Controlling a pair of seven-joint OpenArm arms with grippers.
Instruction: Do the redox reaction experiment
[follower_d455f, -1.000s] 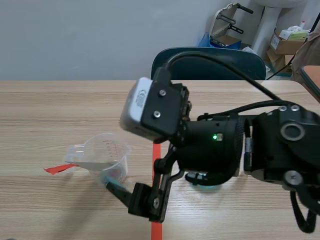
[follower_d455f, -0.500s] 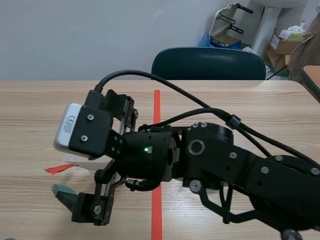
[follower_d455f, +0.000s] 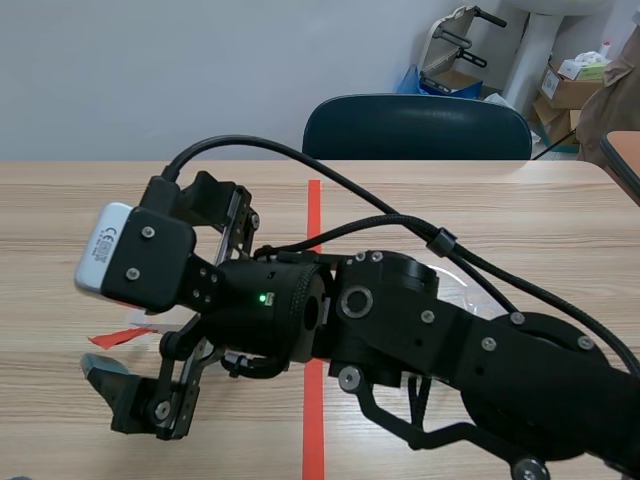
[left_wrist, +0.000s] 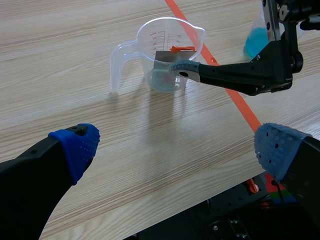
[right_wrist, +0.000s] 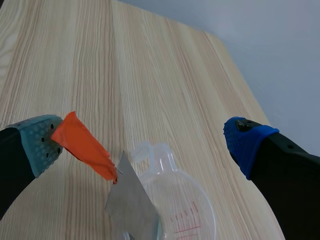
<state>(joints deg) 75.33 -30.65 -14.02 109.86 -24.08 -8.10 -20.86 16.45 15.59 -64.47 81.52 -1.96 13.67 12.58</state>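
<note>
A clear plastic measuring cup (left_wrist: 165, 52) with a handle stands on the wooden table. A grey metal strip (right_wrist: 131, 200) with an orange tape tag (right_wrist: 82, 145) leans inside it. My right gripper (right_wrist: 140, 145) is open just above the cup, and the strip's tagged end rises between its fingers, close to the grey-green pad (right_wrist: 35, 142). In the scene view the right arm reaches far left and hides the cup; only its lower pad (follower_d455f: 100, 375) and the tag (follower_d455f: 110, 338) show. My left gripper (left_wrist: 175, 147) is open and holds nothing, a short way before the cup.
A clear container of blue liquid (left_wrist: 256, 37) stands beyond the red tape line (left_wrist: 240, 102), partly hidden by the right arm. A dark chair (follower_d455f: 415, 125) stands at the far table edge. Bare wood (follower_d455f: 80, 210) lies left of the cup.
The right arm has swung left across the table. Its open gripper now stands over the cup and hides it in the scene view.
</note>
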